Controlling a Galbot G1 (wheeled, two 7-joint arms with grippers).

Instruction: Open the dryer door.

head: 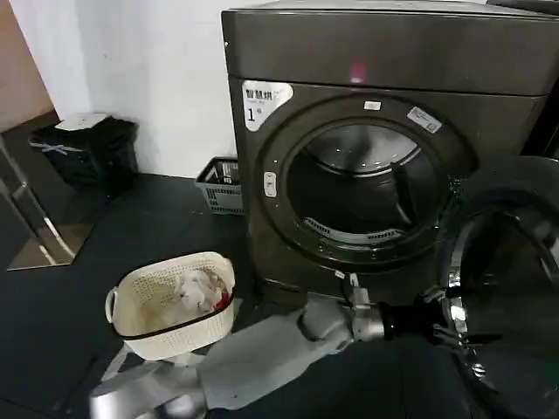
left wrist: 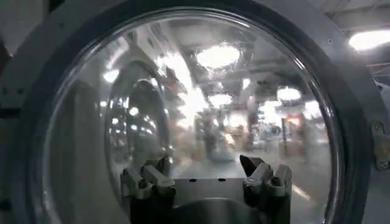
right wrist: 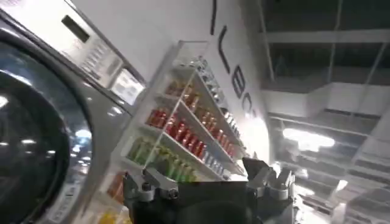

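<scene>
You have the dryer (head: 384,148) standing against the white wall, drum opening exposed. The dryer door (head: 511,288) is swung wide at the machine's right front corner, chrome rim facing you. Your left gripper (head: 447,321) sits at that rim's near edge; from its wrist, fingers (left wrist: 146,179) spread apart before the glass, gripping nothing. Your right gripper (right wrist: 207,182), fingers likewise apart, points up toward a drinks shelf (right wrist: 183,131). A laundry basket (head: 175,301) rests on the floor off the dryer's left front corner.
</scene>
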